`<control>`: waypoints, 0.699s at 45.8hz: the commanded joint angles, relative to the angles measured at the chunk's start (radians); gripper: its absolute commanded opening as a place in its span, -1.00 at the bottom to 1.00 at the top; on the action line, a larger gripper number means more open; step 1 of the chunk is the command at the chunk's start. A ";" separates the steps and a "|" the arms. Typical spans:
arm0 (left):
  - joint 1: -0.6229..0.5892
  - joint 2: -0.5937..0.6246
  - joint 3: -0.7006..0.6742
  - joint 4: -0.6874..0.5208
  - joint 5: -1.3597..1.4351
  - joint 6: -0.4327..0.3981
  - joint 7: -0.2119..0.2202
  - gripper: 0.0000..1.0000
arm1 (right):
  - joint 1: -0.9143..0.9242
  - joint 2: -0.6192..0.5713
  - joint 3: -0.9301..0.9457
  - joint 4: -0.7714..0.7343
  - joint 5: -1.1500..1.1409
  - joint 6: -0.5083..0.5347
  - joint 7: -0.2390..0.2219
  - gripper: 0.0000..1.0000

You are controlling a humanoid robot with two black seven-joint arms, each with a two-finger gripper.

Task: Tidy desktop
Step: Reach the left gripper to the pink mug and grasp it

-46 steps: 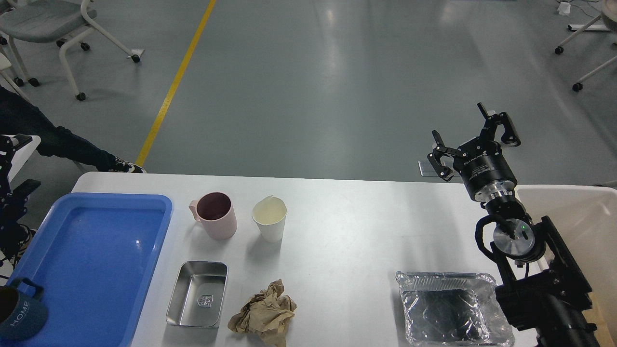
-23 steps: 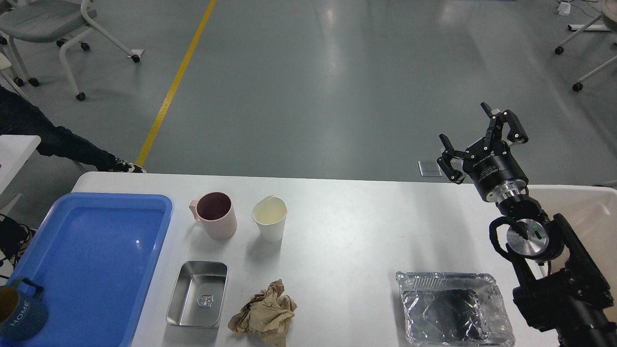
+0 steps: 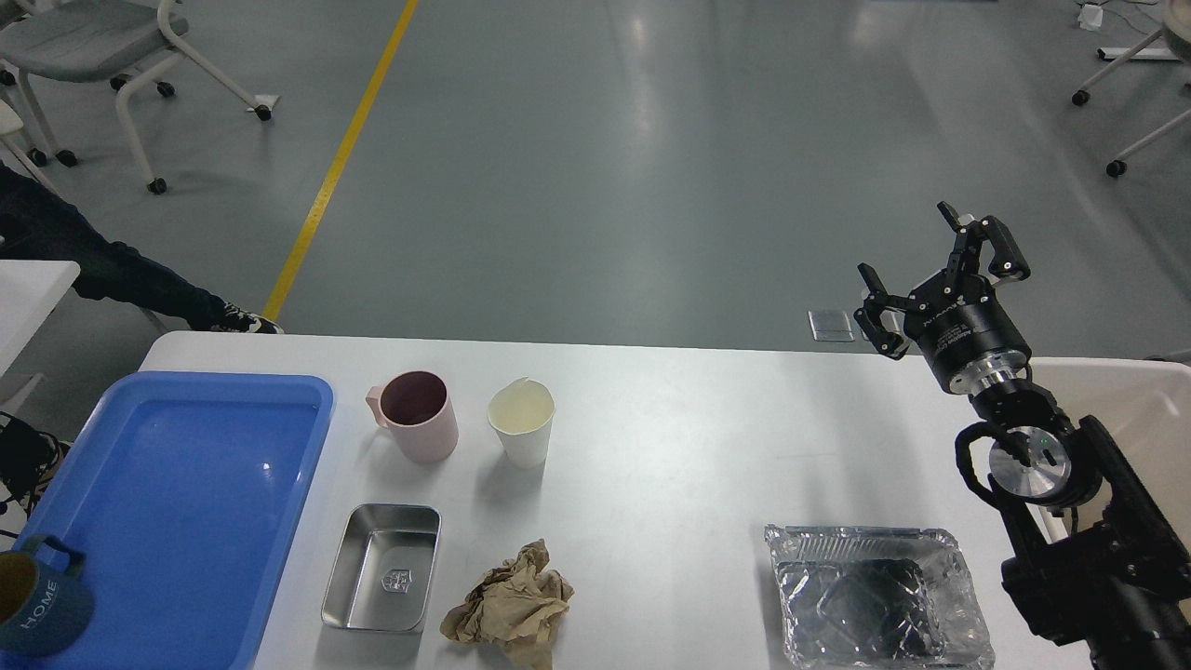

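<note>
The right tool (image 3: 940, 279), fingers spread wide and holding nothing, hangs above the tabletop's (image 3: 670, 437) far right edge, in the right of the frame. The nearest clutter, a foil tray (image 3: 875, 596), lies below it toward the lower right, long axis running left to right. The beige bin (image 3: 1140, 409) sits just right of the arm. No left tool appears in view.
</note>
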 commanded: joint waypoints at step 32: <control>-0.437 -0.236 0.549 0.168 0.150 -0.106 0.077 0.92 | -0.010 -0.026 -0.049 0.003 0.000 0.006 -0.001 1.00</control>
